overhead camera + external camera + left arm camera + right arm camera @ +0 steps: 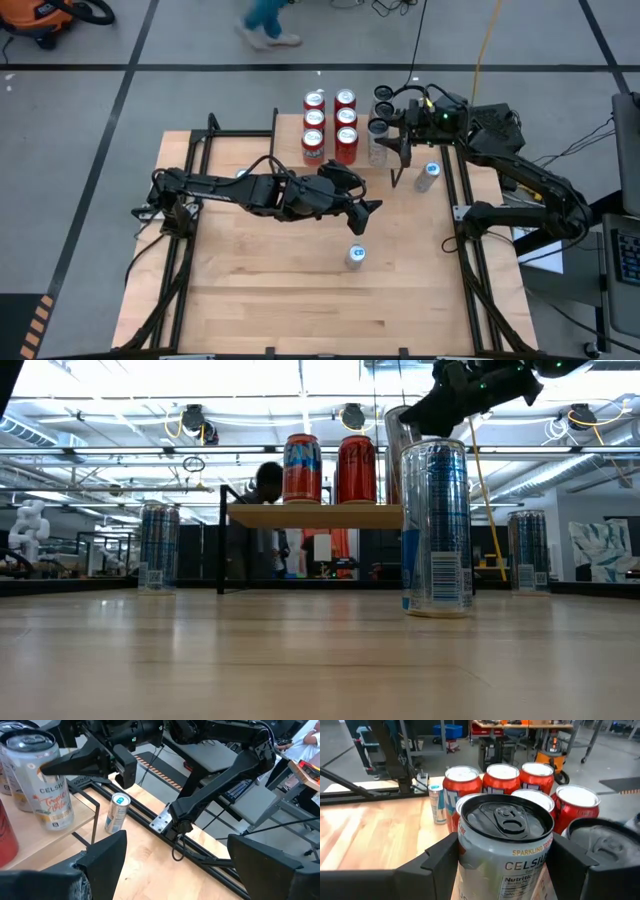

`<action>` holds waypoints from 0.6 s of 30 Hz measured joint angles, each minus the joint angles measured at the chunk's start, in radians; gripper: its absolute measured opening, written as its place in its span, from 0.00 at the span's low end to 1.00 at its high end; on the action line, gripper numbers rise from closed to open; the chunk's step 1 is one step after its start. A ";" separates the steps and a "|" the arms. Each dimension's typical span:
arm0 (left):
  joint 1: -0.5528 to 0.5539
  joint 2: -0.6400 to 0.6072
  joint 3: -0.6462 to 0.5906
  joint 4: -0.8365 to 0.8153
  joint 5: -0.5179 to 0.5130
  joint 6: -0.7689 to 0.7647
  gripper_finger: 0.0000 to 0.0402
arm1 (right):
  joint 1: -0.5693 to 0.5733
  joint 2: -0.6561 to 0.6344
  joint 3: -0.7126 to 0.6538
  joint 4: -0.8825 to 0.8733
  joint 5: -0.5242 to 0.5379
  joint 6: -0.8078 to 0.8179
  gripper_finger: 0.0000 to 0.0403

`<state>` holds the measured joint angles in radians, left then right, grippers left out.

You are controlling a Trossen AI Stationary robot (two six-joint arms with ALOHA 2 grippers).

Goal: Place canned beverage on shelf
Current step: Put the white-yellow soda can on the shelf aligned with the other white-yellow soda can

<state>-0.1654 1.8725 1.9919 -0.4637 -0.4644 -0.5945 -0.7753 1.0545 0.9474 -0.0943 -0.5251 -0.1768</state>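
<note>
The right gripper [502, 865] is clamped on a silver can [506, 845], held at the shelf [315, 515] edge just beside the red cans [330, 125] standing on it. The left gripper [175, 865] is held apart, empty, with a blue can [355, 256] near it.

Right gripper [383, 138] reaches in over the table's far right part, its 2 fingers [437, 855] clamped on either side of a silver can [506, 851]. Left gripper [372, 207] hangs over mid-table, arm stretched across from the left, jaws apart and empty.
</note>
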 joint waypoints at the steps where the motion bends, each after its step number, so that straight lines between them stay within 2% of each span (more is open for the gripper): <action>1: 0.000 0.000 0.000 0.000 0.000 0.000 0.87 | 0.000 0.004 0.000 -0.004 0.000 0.000 0.56; 18: 0.000 0.000 0.000 0.000 0.000 0.000 0.87 | 0.000 0.027 0.002 -0.049 0.000 -0.020 0.56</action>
<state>-0.1650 1.8725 1.9919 -0.4641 -0.4648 -0.5949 -0.7753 1.0813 0.9491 -0.1434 -0.5251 -0.1970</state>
